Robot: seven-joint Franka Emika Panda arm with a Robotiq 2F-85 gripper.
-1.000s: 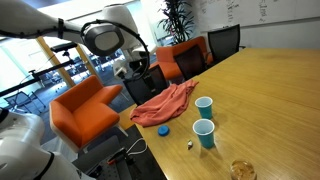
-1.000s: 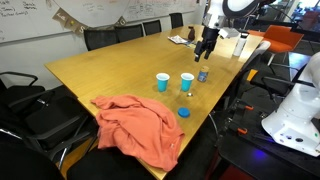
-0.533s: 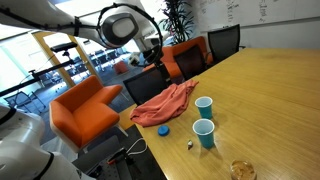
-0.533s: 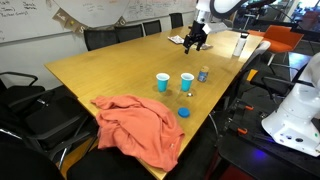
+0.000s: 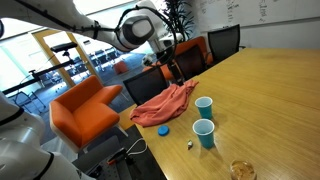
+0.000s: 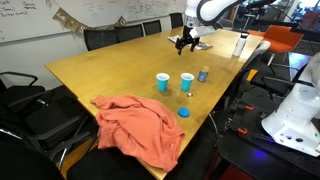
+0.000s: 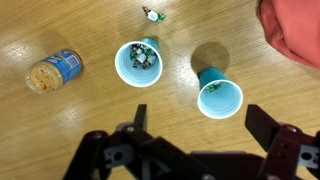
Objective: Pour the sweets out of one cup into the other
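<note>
Wooden table (image 6: 100,60) bears 2 cups (image 7: 138,65), cloth (image 6: 135,125), jar (image 7: 55,72).

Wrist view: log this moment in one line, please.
claw: open, empty, apart from cups | cup with sweets: upright | other cup: upright | pour: not started

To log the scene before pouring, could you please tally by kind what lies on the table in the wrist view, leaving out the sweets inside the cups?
Blue cups: 2
Jar: 1
Loose sweet: 1
Red cloth: 1
Total: 5
</note>
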